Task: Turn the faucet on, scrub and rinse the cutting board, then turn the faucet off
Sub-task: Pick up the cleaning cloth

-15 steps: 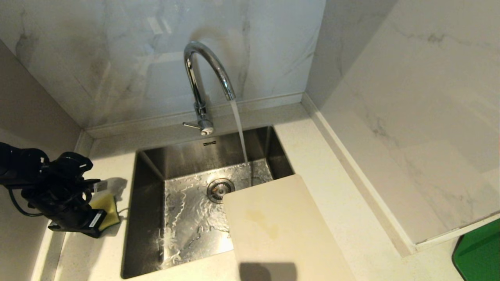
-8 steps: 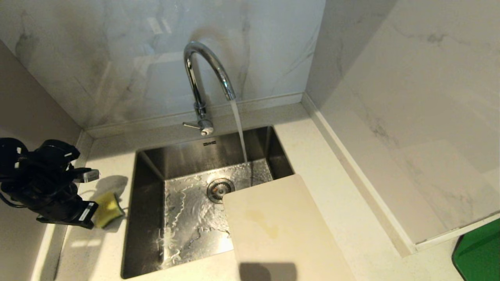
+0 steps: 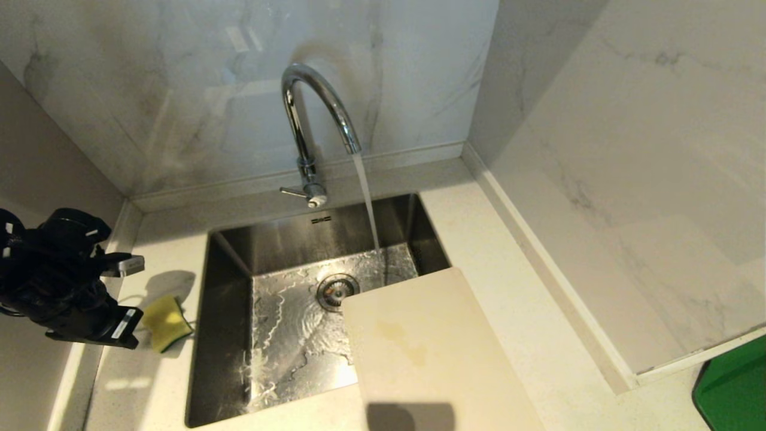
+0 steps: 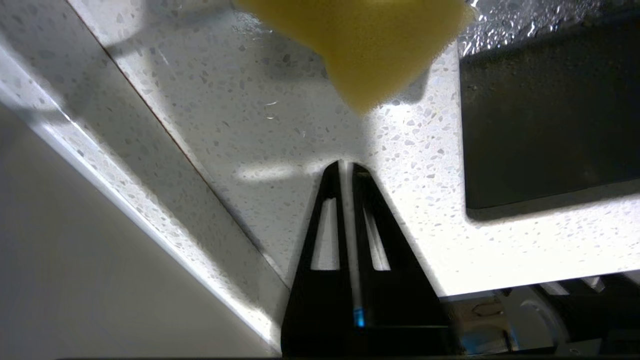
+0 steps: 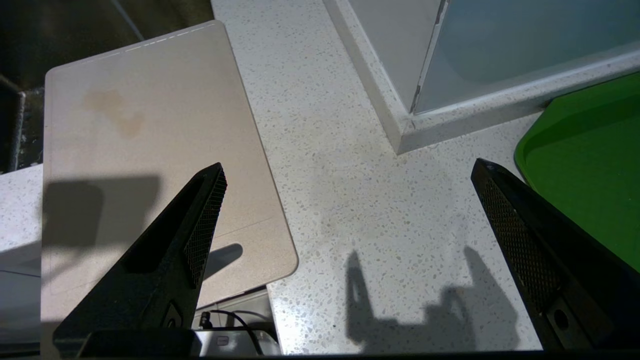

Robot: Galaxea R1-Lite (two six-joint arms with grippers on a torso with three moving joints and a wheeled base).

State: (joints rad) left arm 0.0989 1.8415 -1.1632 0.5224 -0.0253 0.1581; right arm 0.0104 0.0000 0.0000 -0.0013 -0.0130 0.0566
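Water runs from the chrome faucet (image 3: 311,120) into the steel sink (image 3: 227,335); its small lever (image 3: 293,193) points to the left. The cream cutting board (image 3: 431,353) lies over the sink's near right corner, with a yellowish stain on its face. In the right wrist view the cutting board (image 5: 150,150) is under one finger. A yellow sponge (image 3: 167,322) lies on the counter left of the sink. My left gripper (image 3: 122,329) hovers just left of it, its fingers almost together and holding nothing. In the left wrist view the left gripper (image 4: 346,167) stops short of the sponge (image 4: 370,45). My right gripper (image 5: 348,167) stands open over bare counter.
Marble walls close in the back and the right side. A green tray (image 3: 733,389) sits at the far right, close to one right finger, and the green tray (image 5: 585,165) also shows in the right wrist view. A wall edge runs along the counter left of the left gripper.
My left gripper has lifted up off the sponge, which now lies uncovered on the counter. Water keeps running; the board has not moved.
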